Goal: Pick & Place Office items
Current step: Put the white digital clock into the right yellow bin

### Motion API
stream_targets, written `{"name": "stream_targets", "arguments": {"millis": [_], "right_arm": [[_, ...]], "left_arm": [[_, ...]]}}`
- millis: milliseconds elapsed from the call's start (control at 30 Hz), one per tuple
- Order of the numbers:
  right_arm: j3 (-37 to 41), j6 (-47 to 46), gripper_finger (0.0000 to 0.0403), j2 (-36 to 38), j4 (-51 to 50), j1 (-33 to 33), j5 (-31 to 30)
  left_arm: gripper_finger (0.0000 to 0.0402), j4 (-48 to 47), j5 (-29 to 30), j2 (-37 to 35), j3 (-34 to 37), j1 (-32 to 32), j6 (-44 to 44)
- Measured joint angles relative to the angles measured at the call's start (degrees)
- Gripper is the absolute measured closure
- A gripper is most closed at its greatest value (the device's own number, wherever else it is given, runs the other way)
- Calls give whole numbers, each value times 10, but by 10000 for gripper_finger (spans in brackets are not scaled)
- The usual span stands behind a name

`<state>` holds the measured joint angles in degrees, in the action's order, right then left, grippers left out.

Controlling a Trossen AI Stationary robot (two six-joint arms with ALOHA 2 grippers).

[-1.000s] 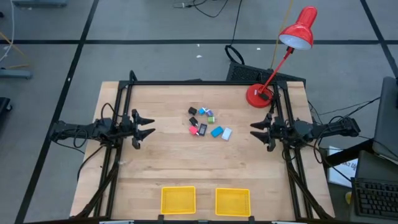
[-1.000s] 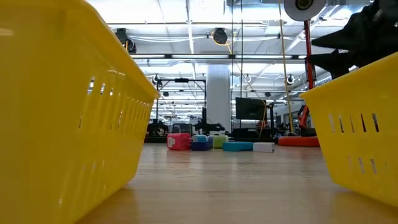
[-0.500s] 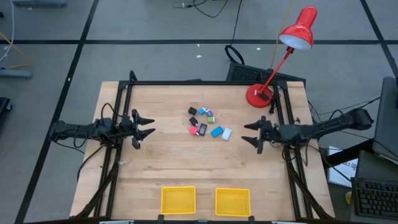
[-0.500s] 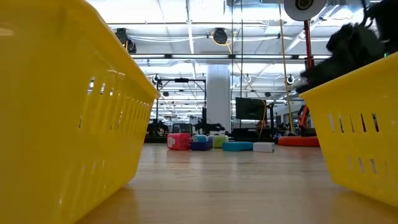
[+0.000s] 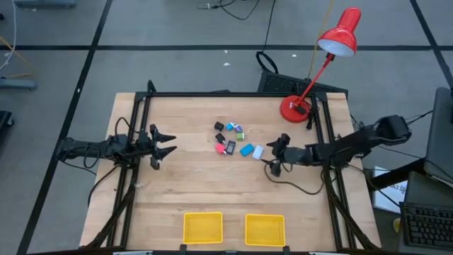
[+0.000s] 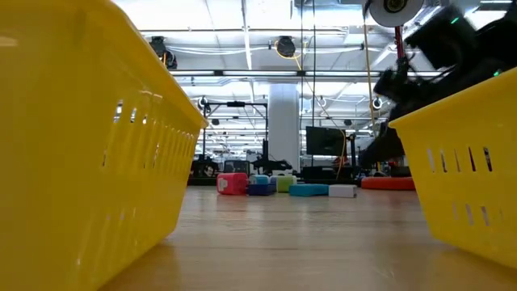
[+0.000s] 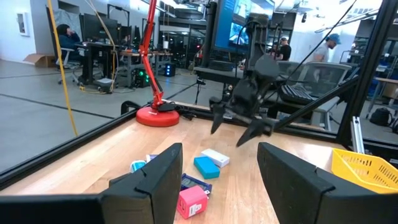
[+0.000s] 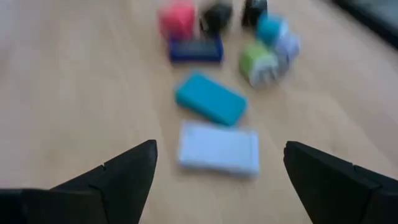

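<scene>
The office items (image 5: 237, 140) lie in a small cluster on the wooden table, a little behind its middle. Among them are a pink one (image 8: 176, 18), a teal one (image 8: 210, 99), a green one (image 8: 258, 62) and a white-silver one (image 8: 219, 149). My right gripper (image 5: 277, 157) hangs open just right of the cluster, tipped down, with the white-silver item ahead between its fingers' lines and untouched. My left gripper (image 5: 164, 142) stands open at the table's left, pointing at the cluster, with nothing between its fingers (image 7: 219, 149).
Two yellow trays (image 5: 203, 228) (image 5: 265, 229) stand at the table's near edge. A red desk lamp has its base (image 5: 294, 108) at the far right corner and its head (image 5: 340, 33) beyond the table. Bare wood lies between the cluster and the trays.
My right gripper has reached from the table's right edge toward the left, up to the cluster of office items, tipping downward and opening wider. The items have stayed where they were.
</scene>
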<state>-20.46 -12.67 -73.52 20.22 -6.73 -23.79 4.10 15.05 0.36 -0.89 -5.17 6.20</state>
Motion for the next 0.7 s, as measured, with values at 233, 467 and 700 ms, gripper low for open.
{"name": "stream_targets", "arguments": {"millis": [233, 467, 700], "right_arm": [[-40, -22, 57, -93, 10, 45, 31], [-56, -29, 57, -153, 52, 70, 48], [-56, -68, 56, -163, 81, 66, 75]], "left_arm": [[190, 0, 0, 0, 0, 0, 0], [190, 0, 0, 0, 0, 0, 0], [190, 0, 0, 0, 0, 0, 0]]}}
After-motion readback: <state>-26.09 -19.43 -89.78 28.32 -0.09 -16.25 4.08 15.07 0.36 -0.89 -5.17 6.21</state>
